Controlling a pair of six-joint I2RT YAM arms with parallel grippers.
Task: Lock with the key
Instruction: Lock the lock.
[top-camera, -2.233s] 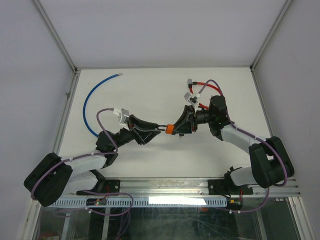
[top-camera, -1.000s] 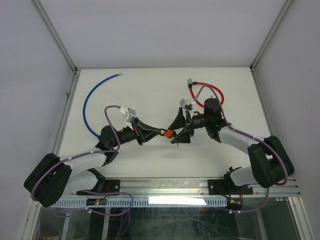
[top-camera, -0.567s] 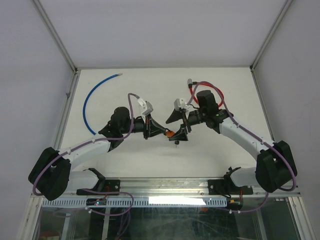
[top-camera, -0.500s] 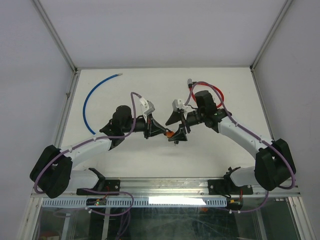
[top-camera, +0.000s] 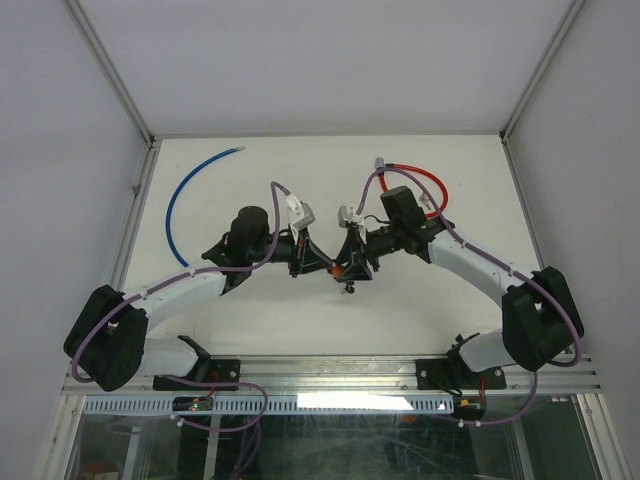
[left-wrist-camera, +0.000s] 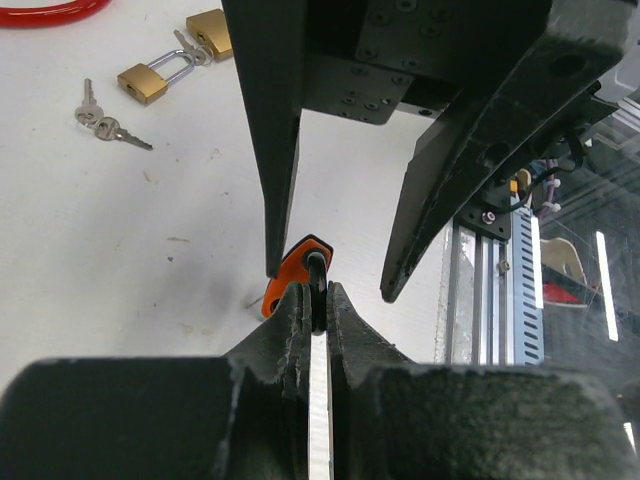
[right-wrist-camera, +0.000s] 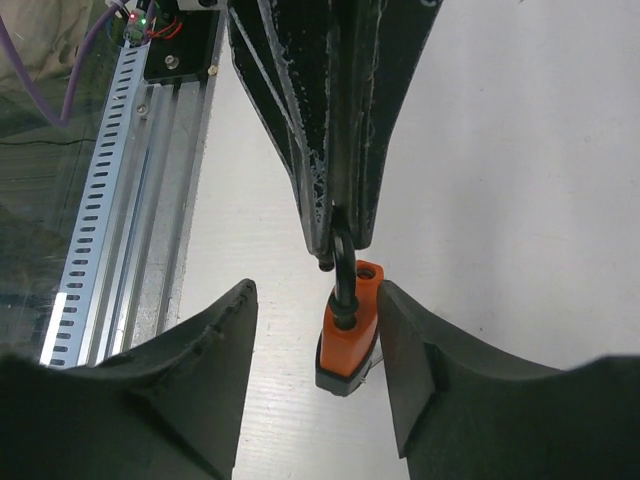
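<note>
Left end effector (left-wrist-camera: 313, 300) is clenched on the black shackle of the orange plastic-bodied padlock (right-wrist-camera: 347, 335), which hangs above the white desk (right-wrist-camera: 500, 150). Right end effector (right-wrist-camera: 315, 305) is released, its jaws straddling the body. The risk: closing off-centre could swing the lock and twist it out of that thin pinch.

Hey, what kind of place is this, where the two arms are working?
Probably a robotics lab test cell: a white table walled by plain panels, arms bolted to an aluminium rail, and practice padlocks with keys laid out.
</note>
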